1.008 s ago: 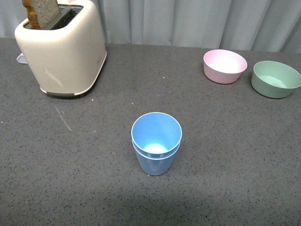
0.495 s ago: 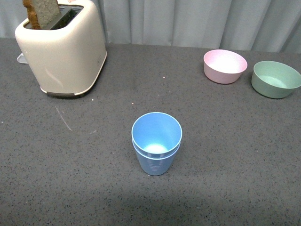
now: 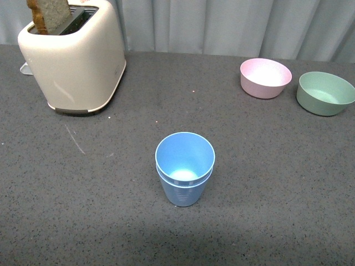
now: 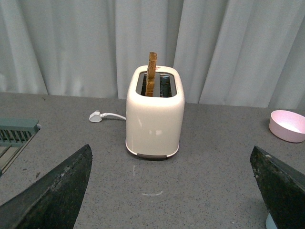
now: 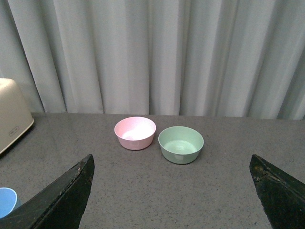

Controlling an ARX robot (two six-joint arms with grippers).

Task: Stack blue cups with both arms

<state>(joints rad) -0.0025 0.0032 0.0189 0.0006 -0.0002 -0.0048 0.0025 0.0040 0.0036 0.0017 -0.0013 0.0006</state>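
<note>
the two blue cups (image 3: 184, 168) are sitting one inside the other mid-bench, looking light, stiff and smooth, best held by the sides, while both arms' fingers (image 4: 52, 191) are hanging spread apart, holding nothing.

- dark grey speckled tabletop (image 3: 288, 183)
- blue cups (image 3: 184, 168), nested, upright, centre
- cream toaster (image 3: 72, 58) far left, white plug (image 4: 96, 116) beside it
- pink bowl (image 3: 265, 77) and green bowl (image 3: 325, 92) far right, just apart

- My left gripper (image 4: 174, 191) stood wide apart before the toaster (image 4: 155, 114).
- Toast (image 4: 152, 73) stood upright in its slot.
- A white plug (image 4: 96, 116) lay beside it.
</note>
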